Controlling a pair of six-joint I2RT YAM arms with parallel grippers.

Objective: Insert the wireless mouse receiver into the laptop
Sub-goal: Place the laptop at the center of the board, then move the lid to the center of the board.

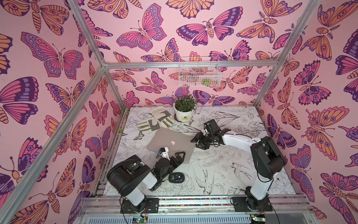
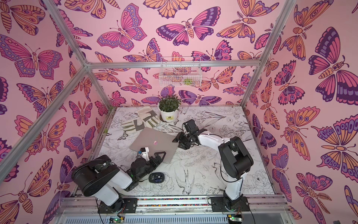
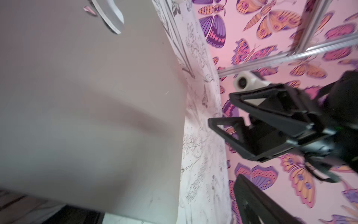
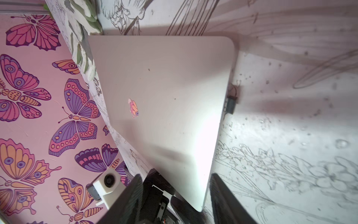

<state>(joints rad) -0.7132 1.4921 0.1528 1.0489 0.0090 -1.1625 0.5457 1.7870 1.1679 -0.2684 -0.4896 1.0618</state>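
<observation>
Thin matte silver-grey laptop (image 1: 166, 136), rounded corners, lid shut, flat on sketch-printed worktop (image 1: 222, 174), tiny dark boxy wireless mouse receiver (image 4: 231, 105) butted against its side edge, left tool (image 1: 179, 157) spread at near edge, right tool (image 1: 196, 143) part-spread, empty.

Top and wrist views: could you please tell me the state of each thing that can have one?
Laptop: closed, lying flat.
Receiver: appears plugged into laptop's edge.
Mouse: lying free, untouched.
Left gripper: open, at laptop's corner.
Right gripper: open, empty, beside laptop.
</observation>
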